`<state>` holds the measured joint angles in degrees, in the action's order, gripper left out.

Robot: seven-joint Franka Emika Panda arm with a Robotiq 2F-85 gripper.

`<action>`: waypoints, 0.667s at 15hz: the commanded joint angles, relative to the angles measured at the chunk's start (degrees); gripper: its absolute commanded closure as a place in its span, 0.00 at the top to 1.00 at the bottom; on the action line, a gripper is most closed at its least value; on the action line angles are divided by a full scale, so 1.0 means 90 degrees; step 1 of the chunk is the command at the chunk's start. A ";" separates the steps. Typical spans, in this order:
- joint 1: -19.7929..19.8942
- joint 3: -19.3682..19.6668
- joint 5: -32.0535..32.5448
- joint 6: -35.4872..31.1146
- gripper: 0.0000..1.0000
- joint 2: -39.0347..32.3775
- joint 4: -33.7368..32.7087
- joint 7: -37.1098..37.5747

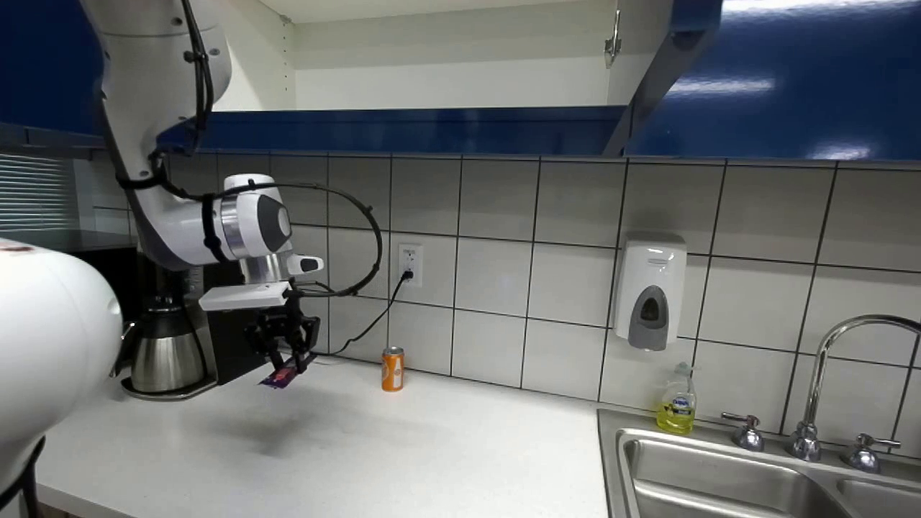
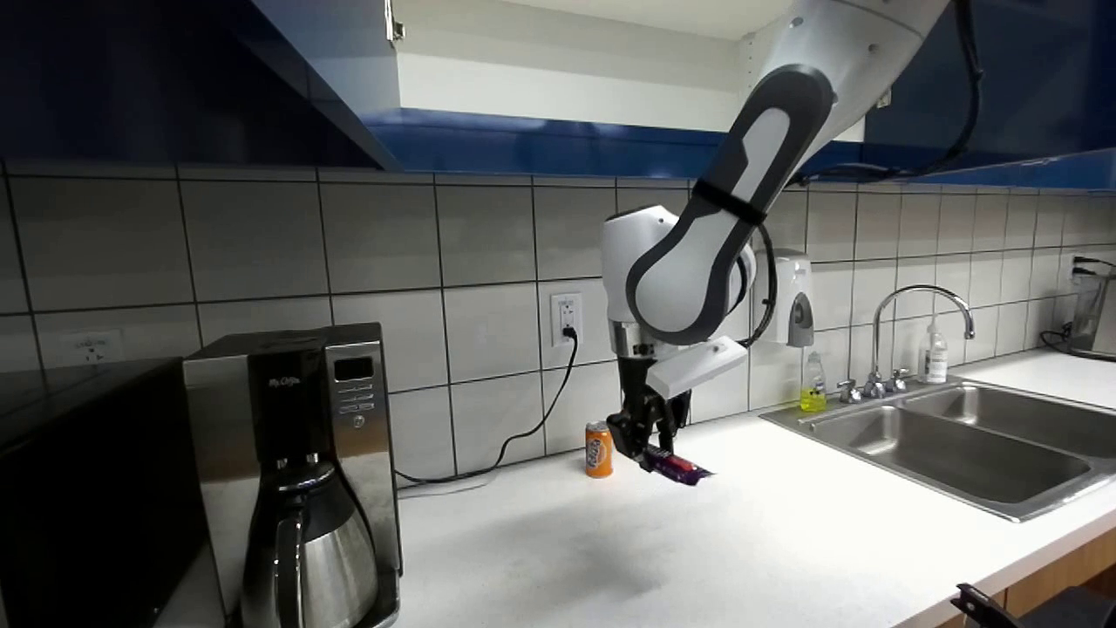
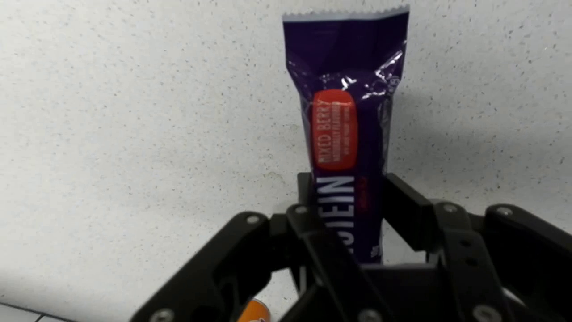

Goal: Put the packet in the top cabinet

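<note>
- Purple film with a red label: the packet (image 3: 351, 134), clasped between the two black fingers (image 3: 406, 210) of the gripper (image 3: 348, 192).
- Gripper: fingers set at the packet's width, one along each long side, with the packet in their hold.
- Packet, wrist view: the pale crimped end projects past the fingertips; the lettered lower portion lies between the fingers and is partly covered by them.
- Packet, both exterior views: suspended above the white counter (image 1: 432, 460), apart from it, the projecting end directed away from the tiled wall (image 1: 496, 273).
- Top cabinet (image 1: 432, 131): white interior exposed; well above both gripper and packet.
- Orange can (image 2: 599, 450): upright on the counter, near the tiled wall and apart from the gripper.
</note>
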<state>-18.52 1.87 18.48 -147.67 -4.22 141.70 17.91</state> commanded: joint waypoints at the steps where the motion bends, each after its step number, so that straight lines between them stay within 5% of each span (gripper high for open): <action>1: 0.0391 -0.0476 0.0100 0.0646 0.17 0.1440 0.0805 0.0047; 10: 0.0935 -0.0971 -0.0665 0.1964 0.17 0.4416 0.1640 -0.0276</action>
<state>-12.69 -4.76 14.91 -134.74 24.59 154.20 17.73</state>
